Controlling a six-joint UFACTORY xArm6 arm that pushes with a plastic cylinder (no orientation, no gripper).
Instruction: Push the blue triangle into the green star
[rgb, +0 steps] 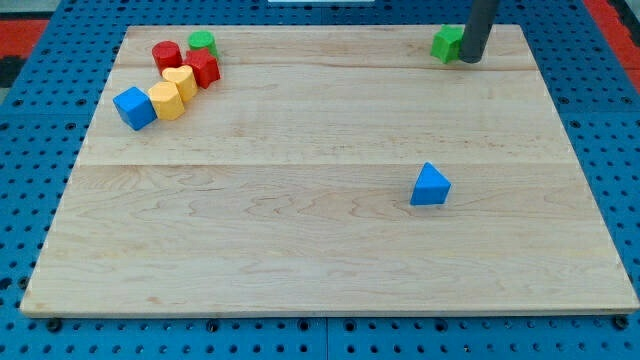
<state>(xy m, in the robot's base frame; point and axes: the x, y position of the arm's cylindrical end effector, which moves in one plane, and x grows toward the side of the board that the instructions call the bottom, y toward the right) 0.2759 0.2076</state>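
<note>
Blue triangle (430, 186) sits alone on table (300, 250), view's right of middle. Everything else placed off it: my tip (469, 59) well up toward view's top, touching right side of green block (447, 44), prob the star, shape half hidden tbh. No fingers on this rig, just rod. Far to triangle's upper left: clump of blue cube (134, 107), two yellow blocks (173, 92), two red blocks (186, 60), green cylinder (202, 42).

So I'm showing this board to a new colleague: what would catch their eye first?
Probably the lone blue triangle, set apart right of the board's centre. Next, my tip at the view's top right, right beside a green block. Then the tight red, yellow, green and blue cluster at top left.
</note>
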